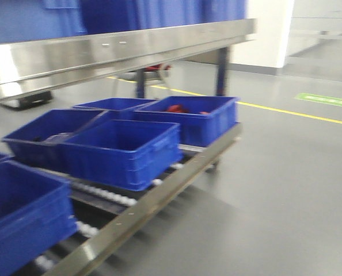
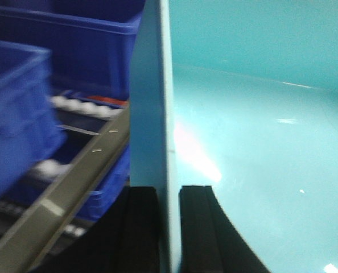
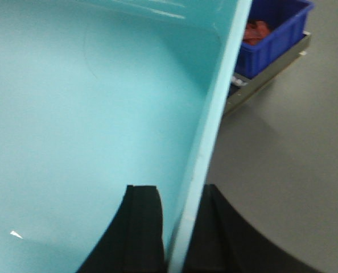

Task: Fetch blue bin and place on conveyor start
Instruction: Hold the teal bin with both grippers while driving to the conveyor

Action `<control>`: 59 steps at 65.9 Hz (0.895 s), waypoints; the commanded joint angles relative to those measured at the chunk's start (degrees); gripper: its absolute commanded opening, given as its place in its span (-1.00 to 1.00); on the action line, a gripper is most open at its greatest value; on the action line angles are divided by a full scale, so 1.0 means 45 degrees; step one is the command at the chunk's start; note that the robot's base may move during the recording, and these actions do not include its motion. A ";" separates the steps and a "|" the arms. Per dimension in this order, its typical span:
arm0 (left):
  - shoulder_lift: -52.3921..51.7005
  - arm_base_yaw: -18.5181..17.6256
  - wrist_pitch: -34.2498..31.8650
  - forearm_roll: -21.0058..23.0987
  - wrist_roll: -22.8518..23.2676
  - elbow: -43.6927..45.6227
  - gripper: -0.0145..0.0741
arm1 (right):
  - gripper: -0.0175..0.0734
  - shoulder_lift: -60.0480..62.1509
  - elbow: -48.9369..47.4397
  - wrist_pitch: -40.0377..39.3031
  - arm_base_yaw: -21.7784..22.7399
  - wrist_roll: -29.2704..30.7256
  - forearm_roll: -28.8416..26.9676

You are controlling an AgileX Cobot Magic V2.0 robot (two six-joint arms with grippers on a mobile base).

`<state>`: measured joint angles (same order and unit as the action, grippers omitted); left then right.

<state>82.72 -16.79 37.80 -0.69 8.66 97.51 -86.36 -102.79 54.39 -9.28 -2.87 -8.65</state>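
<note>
The blue bin (image 2: 254, 131) is a pale aqua tub that fills the left wrist view; my left gripper (image 2: 169, 190) is shut on its left wall, one black finger inside and one outside. The bin's inside (image 3: 95, 108) also fills the right wrist view, where my right gripper (image 3: 181, 190) is shut on its right wall and rim. The bin is held up off the floor, beside the roller rack. It does not show in the front view. The conveyor start, a dark grey belt with a red edge strip, is out of view. Neither gripper shows in the front view.
Several dark royal-blue ribbed crates (image 1: 122, 150) sit on a low roller rack (image 1: 159, 198) with a steel side rail, under a stainless-steel shelf (image 1: 113, 54). One far crate (image 1: 191, 118) holds red items. Grey floor with a yellow line (image 1: 292, 112) lies to the right.
</note>
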 commanded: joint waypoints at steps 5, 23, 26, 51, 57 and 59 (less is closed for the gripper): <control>-0.0138 0.0018 -0.0742 0.0309 0.0188 0.0104 -0.92 | -0.95 0.0175 -0.0111 -0.0510 0.0097 0.0400 0.0301; -0.0138 0.0018 -0.0742 0.0309 0.0188 0.0104 -0.92 | -0.95 0.0175 -0.0111 -0.0510 0.0097 0.0400 0.0301; -0.0138 0.0018 -0.0742 0.0309 0.0188 0.0104 -0.92 | -0.95 0.0175 -0.0111 -0.0510 0.0097 0.0400 0.0301; -0.0138 0.0018 -0.0742 0.0309 0.0188 0.0104 -0.92 | -0.95 0.0175 -0.0111 -0.0510 0.0097 0.0400 0.0301; -0.0138 0.0018 -0.0742 0.0309 0.0188 0.0104 -0.92 | -0.95 0.0175 -0.0111 -0.0510 0.0097 0.0400 0.0301; -0.0138 0.0018 -0.0742 0.0309 0.0188 0.0104 -0.92 | -0.95 0.0175 -0.0111 -0.0510 0.0097 0.0400 0.0301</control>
<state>82.72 -16.79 37.80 -0.58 8.66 97.51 -86.36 -102.79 54.39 -9.18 -2.87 -8.65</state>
